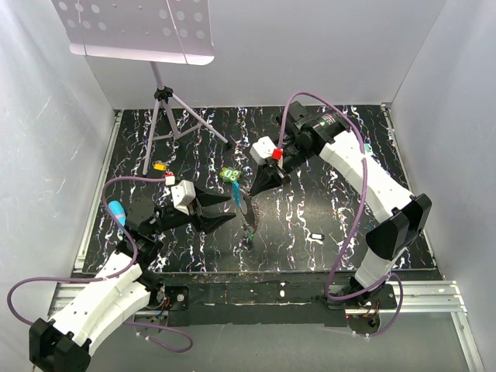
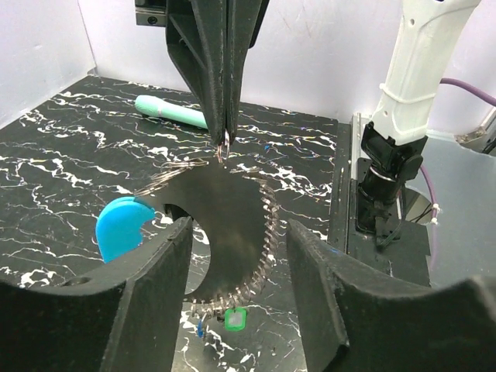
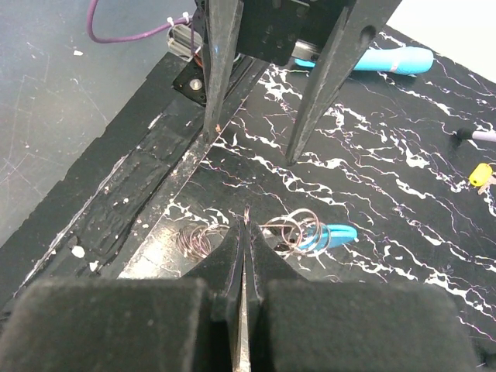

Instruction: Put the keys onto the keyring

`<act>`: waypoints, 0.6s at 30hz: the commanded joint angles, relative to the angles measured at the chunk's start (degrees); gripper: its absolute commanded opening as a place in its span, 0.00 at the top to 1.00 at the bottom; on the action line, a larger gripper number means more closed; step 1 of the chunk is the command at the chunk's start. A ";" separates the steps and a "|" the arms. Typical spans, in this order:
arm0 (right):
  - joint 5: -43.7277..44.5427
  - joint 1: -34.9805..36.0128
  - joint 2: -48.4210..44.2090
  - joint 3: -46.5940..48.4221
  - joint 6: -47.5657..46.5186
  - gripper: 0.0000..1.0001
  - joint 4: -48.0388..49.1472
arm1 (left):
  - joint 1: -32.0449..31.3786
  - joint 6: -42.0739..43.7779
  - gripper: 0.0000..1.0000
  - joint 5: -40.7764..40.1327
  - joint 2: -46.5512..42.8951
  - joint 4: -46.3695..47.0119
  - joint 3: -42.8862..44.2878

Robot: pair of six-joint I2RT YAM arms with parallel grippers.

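- Top external view is showing the black marbled table (image 1: 333,194) boxed in by white walls (image 1: 46,155) on three sides, with bare surface lying open to the right of the work
- the tripod stand (image 1: 167,116) is standing at the far left, and the teal marker (image 1: 116,209) is lying near the left edge, well apart from the middle
- the left gripper (image 1: 231,211) is reaching in high from the left, its fingers spread, with the keyring (image 1: 248,213) lying just off their tips
- the right gripper (image 1: 254,192) is angling down from the far right, jaws pressed together and pinching the keyring's chain at its far end
- from the left wrist, the blue clip (image 2: 124,229) is sitting on the loop's left side, and the keys (image 2: 232,318) are lying at the chain's near end; whether they are threaded on it, I cannot tell
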 commanded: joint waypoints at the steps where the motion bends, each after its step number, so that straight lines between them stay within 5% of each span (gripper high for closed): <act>1: -3.75 0.46 -1.54 0.10 -1.03 0.99 -10.77 | -2.20 0.16 0.52 -2.85 0.65 1.98 2.50; 18: -5.16 1.25 -1.18 -0.16 0.90 0.99 -9.80 | -7.04 5.43 0.63 -7.25 6.89 3.39 5.49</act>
